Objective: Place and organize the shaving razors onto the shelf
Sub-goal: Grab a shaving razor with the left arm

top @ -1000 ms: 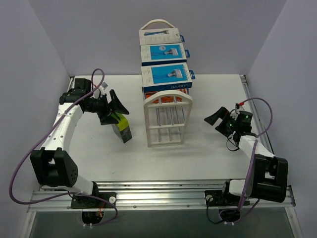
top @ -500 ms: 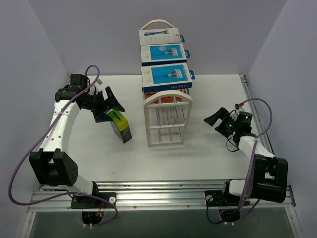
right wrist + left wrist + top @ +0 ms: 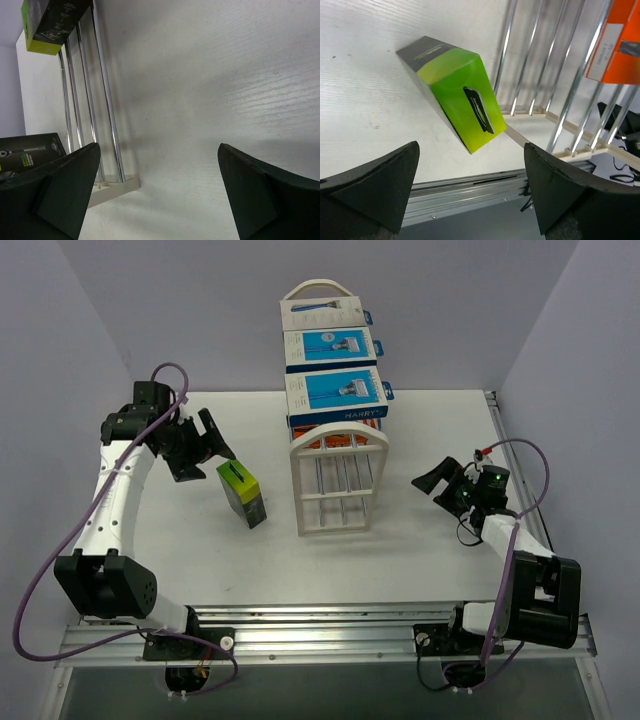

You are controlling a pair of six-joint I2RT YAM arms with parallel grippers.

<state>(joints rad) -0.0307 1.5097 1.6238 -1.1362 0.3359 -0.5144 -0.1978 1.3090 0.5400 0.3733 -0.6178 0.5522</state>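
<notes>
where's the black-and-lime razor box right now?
In the top view, the black-and-lime razor box stands on the table left of the shelf, between it and the open left claw, touching neither.

A white table [image 3: 200,570] fills the middle, and the wrist views show a fine wood-like grain on its top. Behind the table rises a plain, pale lilac-grey back wall [image 3: 180,310]. A left wall [image 3: 45,440] and a right wall [image 3: 590,370] of the same colour close in at the table's sides. An aluminium rail [image 3: 330,625] runs along the table's near edge, and a side rail [image 3: 499,425] along its right edge. Below the near edge lies a dark grey surface [image 3: 320,690]. The light is soft and even, with faint shadows.
</notes>
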